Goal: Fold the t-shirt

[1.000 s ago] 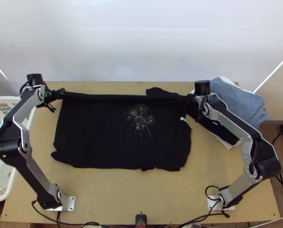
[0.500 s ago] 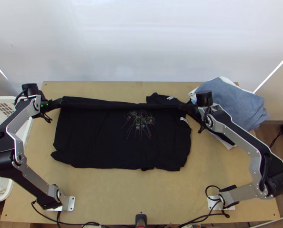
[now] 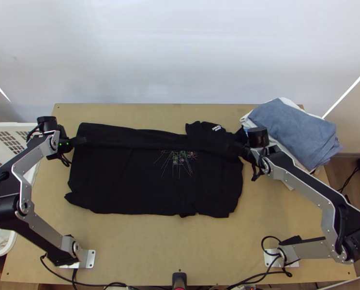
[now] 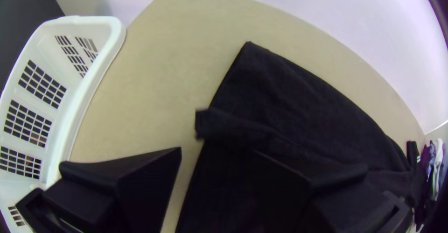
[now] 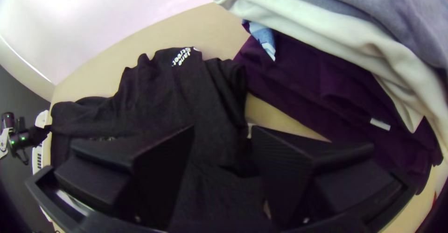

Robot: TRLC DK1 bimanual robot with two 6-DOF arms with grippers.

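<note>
I see the T-shirt [image 3: 131, 181] as matt black cloth, the table [image 3: 156, 251] as smooth wood, the basket [image 4: 91, 88] at left as smooth plastic, and my arms' links [image 3: 308, 251] as dull silver metal

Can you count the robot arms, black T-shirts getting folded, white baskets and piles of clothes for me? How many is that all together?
Robot arms: 2 (left arm and right arm)
Black T-shirt getting folded: 1
White basket: 1
Pile of clothes: 1
Total: 5
</note>
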